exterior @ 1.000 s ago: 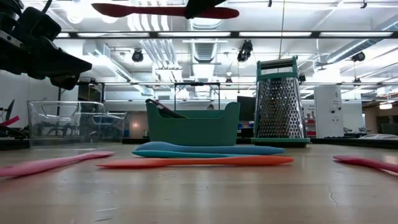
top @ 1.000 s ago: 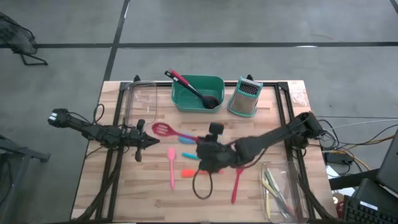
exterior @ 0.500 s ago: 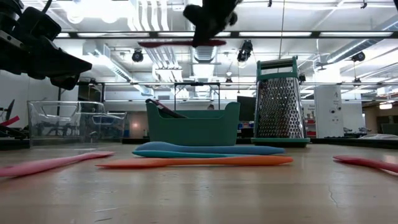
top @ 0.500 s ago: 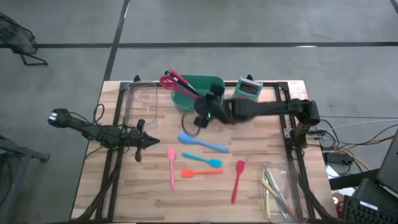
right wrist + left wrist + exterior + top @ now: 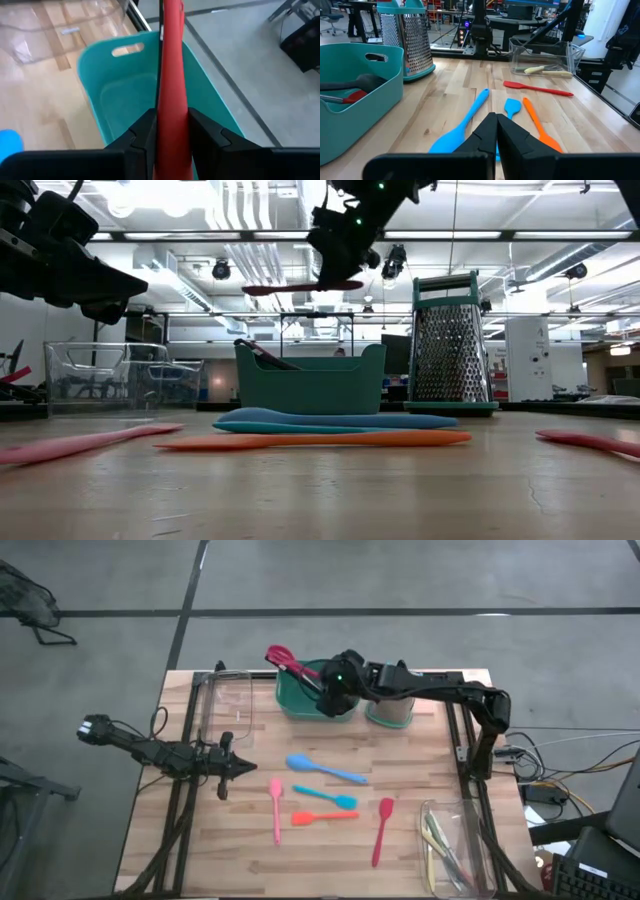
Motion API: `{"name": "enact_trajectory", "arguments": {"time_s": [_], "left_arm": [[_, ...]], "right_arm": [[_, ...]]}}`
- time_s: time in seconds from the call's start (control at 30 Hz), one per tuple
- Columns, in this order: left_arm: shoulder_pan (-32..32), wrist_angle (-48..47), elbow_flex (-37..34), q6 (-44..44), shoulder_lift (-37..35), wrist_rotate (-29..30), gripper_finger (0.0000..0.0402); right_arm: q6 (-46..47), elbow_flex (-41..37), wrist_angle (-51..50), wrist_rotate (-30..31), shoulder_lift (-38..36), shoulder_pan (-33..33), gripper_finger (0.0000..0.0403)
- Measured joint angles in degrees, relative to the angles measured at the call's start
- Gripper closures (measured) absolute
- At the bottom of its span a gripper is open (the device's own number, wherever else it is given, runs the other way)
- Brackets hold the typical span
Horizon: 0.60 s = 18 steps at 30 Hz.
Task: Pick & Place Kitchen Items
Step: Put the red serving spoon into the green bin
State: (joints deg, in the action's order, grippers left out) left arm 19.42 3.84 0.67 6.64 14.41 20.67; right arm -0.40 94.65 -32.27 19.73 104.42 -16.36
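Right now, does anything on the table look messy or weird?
Nothing broken or spilled. The red slotted spatula held in the right gripper sticks out over the teal plastic tub's rim, not yet inside. Other utensils lie loose on the wooden table.

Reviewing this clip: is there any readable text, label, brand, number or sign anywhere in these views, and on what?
None can be read. The teal tub, the box grater, the utensils on the table and the red slotted spatula held in the right tool carry no visible lettering. Equipment in the room behind is too blurred to show any text.
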Motion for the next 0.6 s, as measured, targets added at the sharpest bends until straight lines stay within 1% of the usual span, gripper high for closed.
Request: {"name": "enact_trajectory", "arguments": {"time_s": [0.2,0.43,0.5,0.6], "left_arm": [[0.0,0.0,0.0,0.0,0.0,0.0,0.039],[0.0,0.0,0.0,0.0,0.0,0.0,0.039],[0.0,0.0,0.0,0.0,0.0,0.0,0.039],[0.0,0.0,0.0,0.0,0.0,0.0,0.039]], "right_arm": [[-0.1,-2.4,0.0,-0.7,0.0,-1.9,0.03],[0.2,-5.8,1.9,-1.4,0.9,-2.2,0.0319],[0.3,-6.4,3.2,-1.4,1.9,-2.1,0.0319],[0.4,-7.1,4.4,-1.4,3.5,-2.2,0.0307]]}}
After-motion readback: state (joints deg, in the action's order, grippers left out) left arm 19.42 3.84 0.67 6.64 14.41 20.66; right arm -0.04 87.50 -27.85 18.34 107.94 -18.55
